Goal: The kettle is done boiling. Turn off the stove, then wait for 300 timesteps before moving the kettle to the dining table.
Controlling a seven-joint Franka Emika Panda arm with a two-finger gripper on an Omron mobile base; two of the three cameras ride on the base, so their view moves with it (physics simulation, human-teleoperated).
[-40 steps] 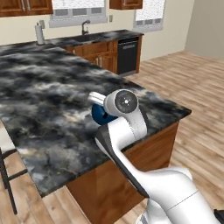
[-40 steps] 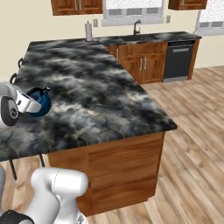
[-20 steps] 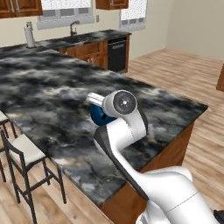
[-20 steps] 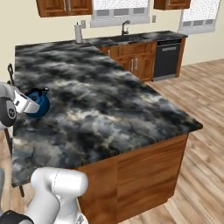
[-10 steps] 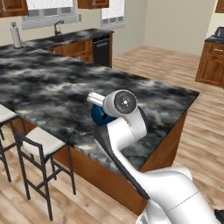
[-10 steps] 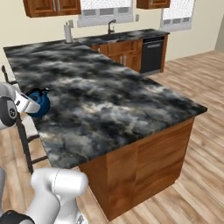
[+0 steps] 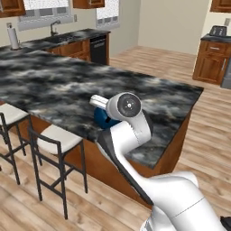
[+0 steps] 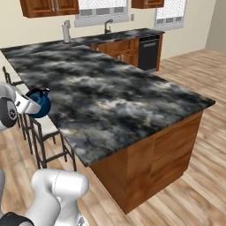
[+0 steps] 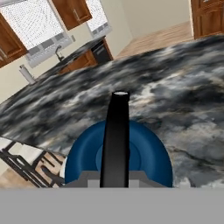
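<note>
The dining table (image 7: 54,85) is the largest thing here, a wide island with a dark black-and-grey marbled tabletop on a wood base. In the left base view it runs from the upper left toward the right, and in the right base view its near corner points toward the bottom, left of the middle. Behind it, along the far wall, a counter (image 8: 128,35) with wood cabinets carries a sink faucet (image 8: 107,25) under a window, and a black dishwasher (image 8: 148,53) stands at its right end. A paper towel roll (image 7: 13,37) stands on this counter in the left base view.

Two stools (image 7: 56,140) with white seats and black frames stand on the wood floor along the near side of the dining table, at the left of the arm.

The white arm (image 7: 131,135) rises from the lower right in the left base view and bends toward the edge of the tabletop. The kettle (image 8: 39,103), small, round and dark blue, hangs at the end of the arm, at the near edge of the dining table. In the hand view the kettle (image 9: 118,153) is directly under the camera, with the marbled top behind it and a stool seat at the lower left. Whether it touches the tabletop, I cannot tell.

The fingers (image 9: 116,175) are closed on the thin black handle (image 9: 116,135) of the kettle, which stands upright in the middle of the hand view.
</note>
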